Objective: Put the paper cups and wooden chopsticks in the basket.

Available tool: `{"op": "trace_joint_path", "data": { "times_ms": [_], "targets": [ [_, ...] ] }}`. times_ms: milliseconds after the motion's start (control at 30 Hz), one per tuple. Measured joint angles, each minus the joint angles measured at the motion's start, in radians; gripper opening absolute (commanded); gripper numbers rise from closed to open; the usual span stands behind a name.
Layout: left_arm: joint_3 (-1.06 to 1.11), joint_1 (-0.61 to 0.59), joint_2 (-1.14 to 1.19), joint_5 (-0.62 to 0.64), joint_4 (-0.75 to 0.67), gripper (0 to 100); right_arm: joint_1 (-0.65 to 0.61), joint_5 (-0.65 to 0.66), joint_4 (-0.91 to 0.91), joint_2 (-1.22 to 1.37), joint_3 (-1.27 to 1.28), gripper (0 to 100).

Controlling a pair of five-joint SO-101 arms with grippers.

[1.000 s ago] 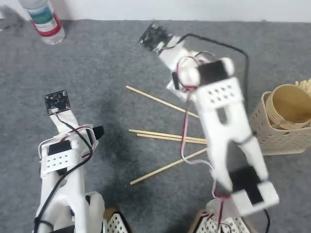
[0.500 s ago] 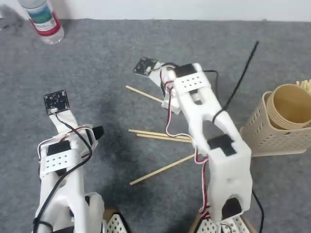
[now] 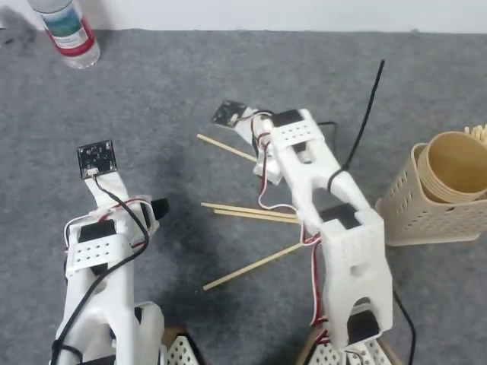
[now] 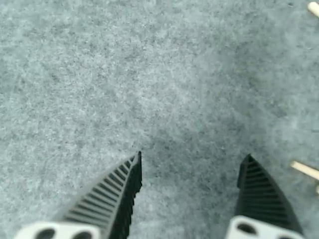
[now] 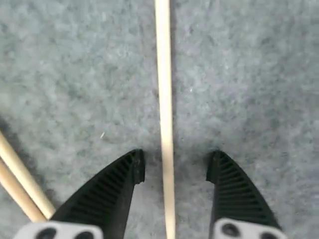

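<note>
Now the right end effector is open, its two fingers set either side of one chopstick that lies flat on the grey surface; it grips nothing, and a pair of chopsticks lies just beside it. The left end effector is open too and empty, hanging over bare surface well apart from the basket. That basket stands at the high view's right edge with the stacked paper cups inside, and a stray chopstick lies nearer the arms' bases.
</note>
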Motion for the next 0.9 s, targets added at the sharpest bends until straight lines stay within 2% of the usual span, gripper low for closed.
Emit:
{"op": "trace_joint_path", "data": {
  "times_ms": [100, 233, 400, 600, 767, 900],
  "targets": [
    [0.000, 0.000, 0.000, 0.000, 0.000, 30, 0.021, 0.031, -0.008, 0.000, -0.012, 3.2],
    [0.000, 0.000, 0.000, 0.000, 0.000, 30, 0.025, 0.058, 0.012, 0.000, -0.017, 0.8],
    [0.000, 0.000, 0.000, 0.000, 0.000, 30, 0.023, 0.066, 0.183, -0.041, -0.078, 0.7],
    [0.000, 0.002, 0.000, 0.000, 0.000, 30, 0.023, 0.066, 0.456, -0.308, -0.327, 0.7],
    [0.000, 0.002, 0.000, 0.000, 0.000, 30, 0.025, 0.066, 0.552, -0.523, -0.509, 0.7],
    [0.000, 0.002, 0.000, 0.000, 0.000, 30, 0.094, 0.060, 0.566, -0.652, -0.555, 0.7]
  ]
}}
